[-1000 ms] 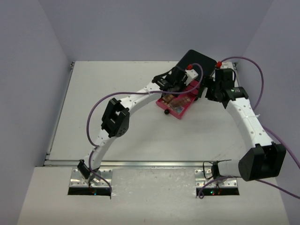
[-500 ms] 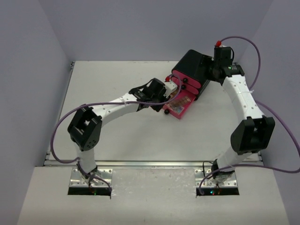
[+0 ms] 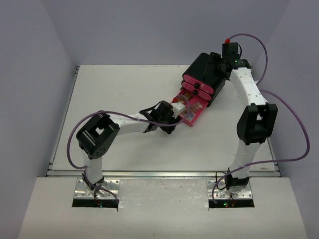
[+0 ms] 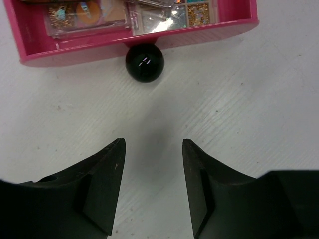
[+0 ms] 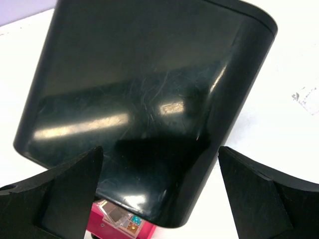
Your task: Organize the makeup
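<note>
The black box [image 3: 207,72] with pink drawers stands at the back right of the table. Its lowest pink drawer [image 3: 192,118] is pulled out and holds eyeshadow palettes [image 4: 89,12], seen through clear lids. The drawer's black round knob [image 4: 144,62] shows in the left wrist view, just ahead of my left gripper [image 4: 152,147], which is open and empty above the table. My right gripper [image 5: 159,159] is open wide over the box's black top [image 5: 139,99], above its right side. A palette [image 5: 119,216] shows below the box in that view. No pencils or round compact are in view.
The white table [image 3: 114,94] has grey walls on the left, back and right. A metal rail [image 3: 149,174] runs along its near edge. Purple cables loop off both arms.
My left gripper has drawn back from the drawer toward the near left. My right arm has swung back over the black box. The box now shows its pink drawer fronts.
</note>
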You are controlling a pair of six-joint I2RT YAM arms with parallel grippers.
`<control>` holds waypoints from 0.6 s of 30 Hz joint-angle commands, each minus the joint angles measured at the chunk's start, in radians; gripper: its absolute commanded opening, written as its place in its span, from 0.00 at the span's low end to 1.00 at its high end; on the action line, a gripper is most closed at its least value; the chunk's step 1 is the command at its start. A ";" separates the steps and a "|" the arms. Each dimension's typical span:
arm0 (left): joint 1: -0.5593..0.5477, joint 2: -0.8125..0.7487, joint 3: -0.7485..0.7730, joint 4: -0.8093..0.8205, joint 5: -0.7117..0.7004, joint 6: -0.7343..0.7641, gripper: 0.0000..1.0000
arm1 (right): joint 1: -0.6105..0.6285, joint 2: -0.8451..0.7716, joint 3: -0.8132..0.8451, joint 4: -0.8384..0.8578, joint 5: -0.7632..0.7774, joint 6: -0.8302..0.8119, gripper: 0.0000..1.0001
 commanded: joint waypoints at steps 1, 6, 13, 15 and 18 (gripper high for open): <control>-0.029 0.087 0.058 0.080 0.024 -0.062 0.49 | -0.003 0.008 0.032 0.061 0.022 -0.009 0.97; -0.028 0.180 0.167 0.027 -0.076 -0.098 0.47 | -0.006 0.041 0.049 0.065 0.018 -0.015 0.96; -0.028 0.207 0.174 0.123 -0.075 -0.124 0.46 | -0.007 0.047 0.003 0.090 -0.011 -0.011 0.96; -0.028 0.221 0.192 0.120 -0.102 -0.125 0.46 | -0.006 0.049 0.006 0.092 -0.010 -0.016 0.96; -0.028 0.242 0.219 0.121 -0.122 -0.116 0.45 | -0.007 0.050 0.004 0.098 -0.014 -0.022 0.96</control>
